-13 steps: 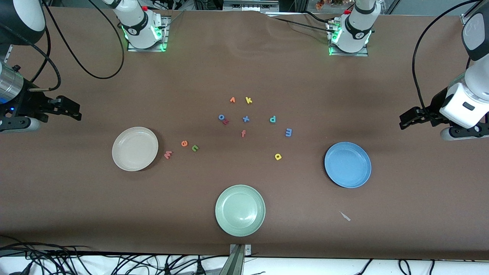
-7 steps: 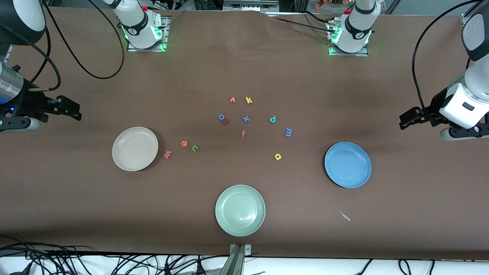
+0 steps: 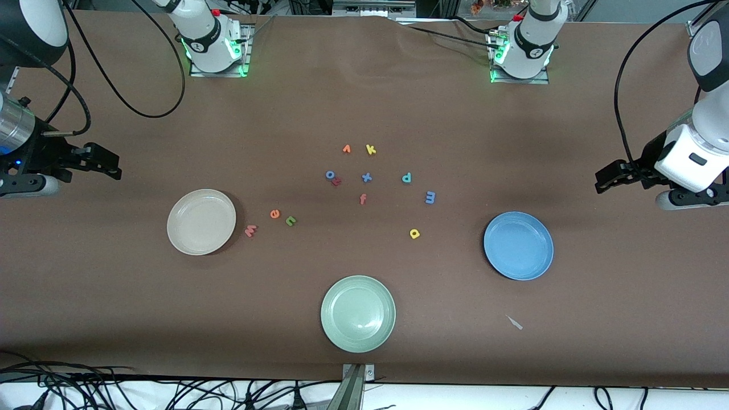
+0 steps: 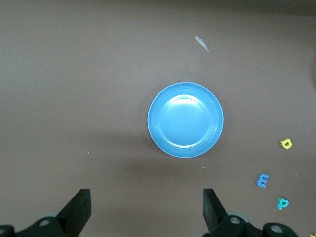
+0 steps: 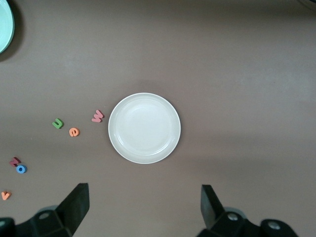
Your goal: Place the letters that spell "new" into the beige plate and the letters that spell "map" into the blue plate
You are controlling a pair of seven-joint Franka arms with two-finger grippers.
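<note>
The beige plate (image 3: 201, 222) (image 5: 144, 128) lies empty toward the right arm's end. Beside it sit the pink w (image 3: 250, 230) (image 5: 98, 116), orange e (image 3: 275, 214) (image 5: 73, 132) and green n (image 3: 291, 220) (image 5: 58, 123). The blue plate (image 3: 518, 245) (image 4: 185, 120) lies empty toward the left arm's end. Near it are the yellow a (image 3: 414, 233) (image 4: 286, 143), blue m (image 3: 430, 197) (image 4: 263, 180) and teal p (image 3: 406, 177) (image 4: 283, 203). My right gripper (image 3: 113, 169) (image 5: 144, 205) and left gripper (image 3: 601, 181) (image 4: 146, 207) hang open and empty over the table's ends.
A pale green plate (image 3: 357, 314) sits nearest the front camera. Mid-table lie an orange v (image 3: 346, 149), yellow k (image 3: 371, 150), blue x (image 3: 367, 177), salmon f (image 3: 363, 199) and blue o (image 3: 330, 174) touching a dark red letter (image 3: 337, 181). A small pale scrap (image 3: 515, 322) lies near the blue plate.
</note>
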